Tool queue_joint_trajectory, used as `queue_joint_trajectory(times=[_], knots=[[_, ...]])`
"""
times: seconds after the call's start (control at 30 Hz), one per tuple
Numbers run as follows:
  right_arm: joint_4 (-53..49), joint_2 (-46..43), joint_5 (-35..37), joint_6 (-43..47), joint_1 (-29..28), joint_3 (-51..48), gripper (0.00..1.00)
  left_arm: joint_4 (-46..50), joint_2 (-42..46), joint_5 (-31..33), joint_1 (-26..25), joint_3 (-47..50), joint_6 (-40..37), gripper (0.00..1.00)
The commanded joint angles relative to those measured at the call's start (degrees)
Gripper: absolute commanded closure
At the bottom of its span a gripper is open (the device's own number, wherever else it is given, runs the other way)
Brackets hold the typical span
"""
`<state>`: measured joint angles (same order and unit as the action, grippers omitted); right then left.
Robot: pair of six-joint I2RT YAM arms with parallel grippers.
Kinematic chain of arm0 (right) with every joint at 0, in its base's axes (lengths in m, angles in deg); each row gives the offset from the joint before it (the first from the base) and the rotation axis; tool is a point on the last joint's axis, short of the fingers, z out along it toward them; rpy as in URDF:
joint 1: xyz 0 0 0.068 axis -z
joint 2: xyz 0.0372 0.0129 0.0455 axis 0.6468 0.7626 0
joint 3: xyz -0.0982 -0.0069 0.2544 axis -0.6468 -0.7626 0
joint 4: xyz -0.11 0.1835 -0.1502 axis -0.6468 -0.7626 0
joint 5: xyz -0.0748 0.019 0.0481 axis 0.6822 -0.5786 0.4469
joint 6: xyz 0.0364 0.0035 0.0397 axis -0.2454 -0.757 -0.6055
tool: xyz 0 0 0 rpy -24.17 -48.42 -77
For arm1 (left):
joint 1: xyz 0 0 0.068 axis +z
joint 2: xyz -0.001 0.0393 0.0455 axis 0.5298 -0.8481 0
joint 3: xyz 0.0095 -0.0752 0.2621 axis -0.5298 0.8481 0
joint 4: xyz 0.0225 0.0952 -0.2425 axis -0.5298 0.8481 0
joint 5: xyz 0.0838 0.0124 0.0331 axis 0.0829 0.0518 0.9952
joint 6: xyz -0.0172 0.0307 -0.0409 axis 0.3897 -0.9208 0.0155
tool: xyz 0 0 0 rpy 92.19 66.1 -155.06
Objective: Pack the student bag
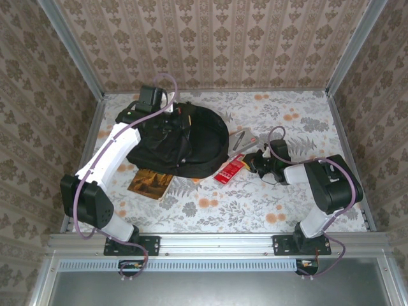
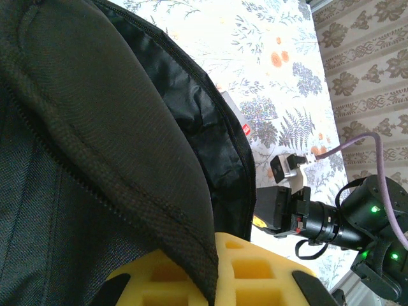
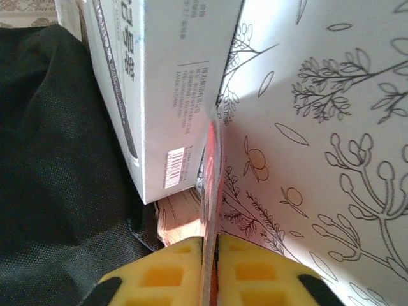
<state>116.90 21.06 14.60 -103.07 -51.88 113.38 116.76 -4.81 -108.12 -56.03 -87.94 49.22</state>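
Observation:
The student bag (image 1: 191, 137), a large black backpack, lies at the table's middle left. At its top edge, my left gripper (image 1: 167, 120) is shut on a fold of its black fabric (image 2: 159, 191), which runs between the yellow pads (image 2: 255, 274). To the bag's right a thin red plastic packet lies on the floral cloth. My right gripper (image 1: 247, 162) is shut on that red packet's edge (image 3: 211, 172), with the yellow pads (image 3: 255, 274) pressed on both sides. The bag (image 3: 57, 166) fills the left of the right wrist view.
A white box with a barcode (image 3: 159, 95) lies against the red packet next to the bag, seen as a grey box (image 1: 242, 139). A brown book (image 1: 151, 183) lies by the bag's front left. Patterned walls and metal rails close in the table.

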Motion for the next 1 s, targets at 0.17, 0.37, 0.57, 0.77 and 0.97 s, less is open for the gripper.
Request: queue_joint_trajectory(times=[0.17,0.37,0.57,0.77,0.97], knots=[[-17.7,-15.4,7.8,8.1,-0.1,0.4,0.98,1.7,2.3,0.1,-0.3,-2.1,-1.5,1.0],[-33.0,-30.6,12.5,13.6,-0.1,4.5,0.99,3.0,3.4,-0.2,0.4,-5.3,-0.7,1.0],[-40.6,-38.4,15.4,16.0,-0.1,12.0,0.98,4.9,3.6,-0.1,0.7,-9.6,-0.4,1.0],[-37.9,-34.1,13.9,13.8,-1.8,21.9,0.98,7.9,2.9,-0.7,0.7,-15.8,-1.5,1.0],[-37.6,-24.4,17.2,14.2,-9.0,34.9,0.98,8.1,2.8,-2.9,1.5,-16.6,-1.3,1.0]])
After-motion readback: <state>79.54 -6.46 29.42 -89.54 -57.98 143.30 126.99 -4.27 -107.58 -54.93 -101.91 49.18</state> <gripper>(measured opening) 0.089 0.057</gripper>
